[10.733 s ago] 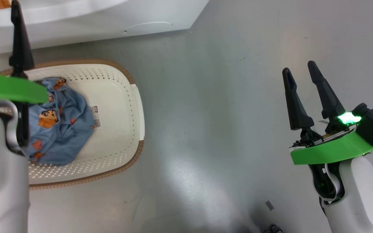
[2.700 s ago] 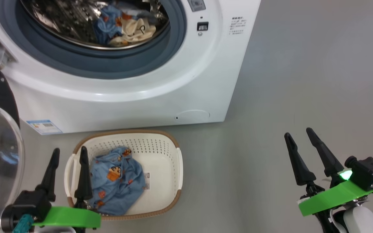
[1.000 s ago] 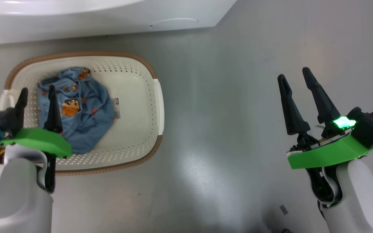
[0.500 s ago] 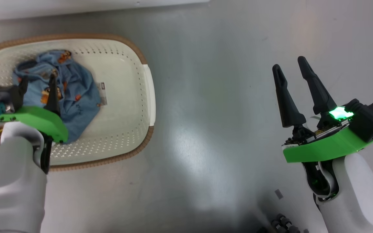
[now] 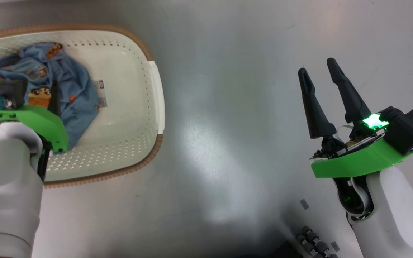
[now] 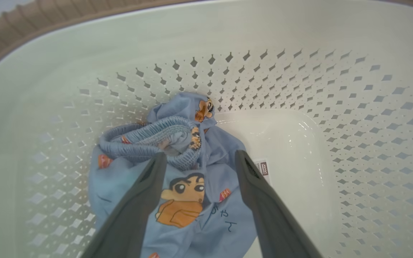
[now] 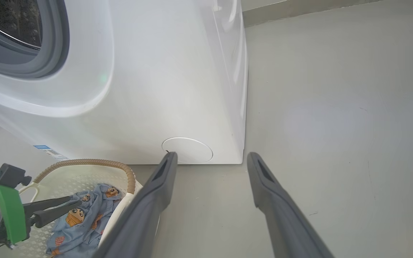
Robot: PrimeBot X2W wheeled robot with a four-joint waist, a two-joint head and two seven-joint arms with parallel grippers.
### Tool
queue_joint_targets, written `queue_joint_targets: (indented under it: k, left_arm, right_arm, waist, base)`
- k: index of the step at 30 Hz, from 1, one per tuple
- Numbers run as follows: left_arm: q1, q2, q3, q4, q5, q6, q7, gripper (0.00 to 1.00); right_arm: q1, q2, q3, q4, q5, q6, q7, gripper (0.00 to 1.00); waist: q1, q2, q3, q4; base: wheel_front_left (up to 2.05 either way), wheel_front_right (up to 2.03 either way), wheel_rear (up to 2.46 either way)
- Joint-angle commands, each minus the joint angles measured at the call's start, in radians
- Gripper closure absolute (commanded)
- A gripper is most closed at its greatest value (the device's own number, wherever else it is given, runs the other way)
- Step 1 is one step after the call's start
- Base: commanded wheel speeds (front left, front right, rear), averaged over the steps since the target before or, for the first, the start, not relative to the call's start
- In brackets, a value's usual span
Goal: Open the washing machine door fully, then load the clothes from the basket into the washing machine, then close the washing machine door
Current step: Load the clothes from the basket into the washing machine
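Straddling the clothes (image 6: pixel 181 200), the left gripper (image 6: pixel 200 156) hung inside the basket (image 6: pixel 335 89), its two fingers spread to either side of the printed figure; contact with the cloth could not be told. The clothes, one crumpled blue piece, lay on the basket's bottom beside one paper label (image 6: pixel 264 167), long axis running along the fingers, elastic waistband toward the far wall. The right gripper (image 5: pixel 316 65), fingers likewise parted and empty, stood over the floor (image 5: pixel 228 125), well apart from the one basket.
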Motion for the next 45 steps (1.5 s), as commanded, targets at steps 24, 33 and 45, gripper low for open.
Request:
queue_joint_targets:
  k: [24,33,45]
  left_arm:
    - [-0.076,0.115,-0.040,0.059,0.022,0.103,0.223,0.00]
    - [-0.071,0.128,-0.055,0.061,0.011,0.067,0.353,0.51]
    - [-0.074,0.106,-0.074,0.061,-0.008,0.050,0.284,1.00]
  right_arm:
    - [0.007,0.023,0.020,-0.047,-0.008,0.002,-0.005,0.00]
    - [0.002,0.026,0.020,-0.045,-0.009,0.002,-0.005,0.00]
    - [-0.003,0.027,0.021,-0.039,-0.011,0.002,-0.005,0.00]
  waist:
    - [0.0000,0.0000,0.107,-0.073]
    - [0.0000,0.0000,0.119,-0.077]
    - [0.0000,0.0000,0.102,-0.068]
  base:
    - [0.00,0.00,0.00]
    - [0.00,0.00,0.00]
    - [0.00,0.00,0.00]
